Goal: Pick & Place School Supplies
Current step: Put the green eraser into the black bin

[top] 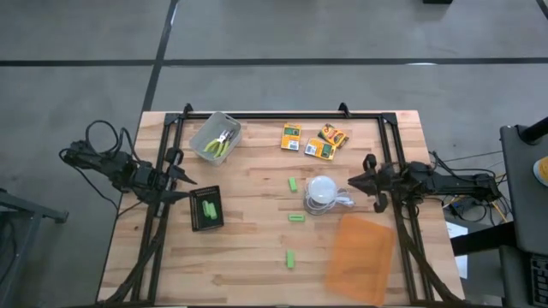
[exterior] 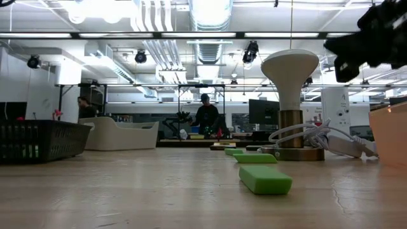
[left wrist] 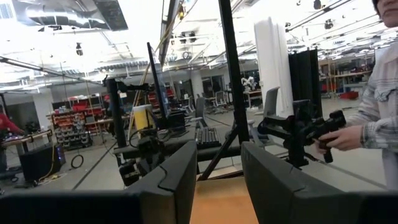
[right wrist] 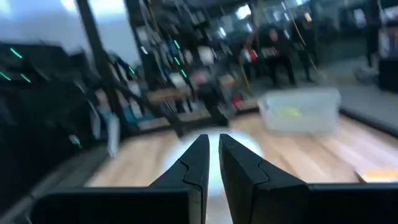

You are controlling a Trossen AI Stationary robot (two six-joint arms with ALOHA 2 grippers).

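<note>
High view: we see a wooden table (top: 257, 184) carrying the school supplies. 3 stubby bright-green sticks lie loose in a line down the table's middle: the first (top: 293, 184) nearest the far edge, the second (top: 296, 217) at centre, the third (top: 290, 258) toward the near edge. 2 more green sticks (top: 208, 208) rest inside a black tray (top: 205, 225) close to the left edge. 1 pair of yellow-green-handled pliers (top: 220, 144) lies in a clear bin (top: 202, 132) near the far left corner. 3 flat orange-yellow boxes with green labels sit along the far edge: 1 alone (top: 291, 137), 2 touching each other (top: 326, 143); we cannot read their printing. A white lamp (top: 321, 193) with its cord stands just right of the loose sticks, and a translucent orange sheet (top: 360, 257) covers the near right corner. Bare wood lies open between the tray and the loose sticks and along the near edge. The left gripper (top: 190, 181) hovers over the left edge, just beyond the tray, fingers (left wrist: 168, 180) parted a moderate way and holding nothing. The right gripper (top: 353, 182) hovers near the right edge beside the lamp, fingers (right wrist: 199, 163) nearly together, empty.
</note>
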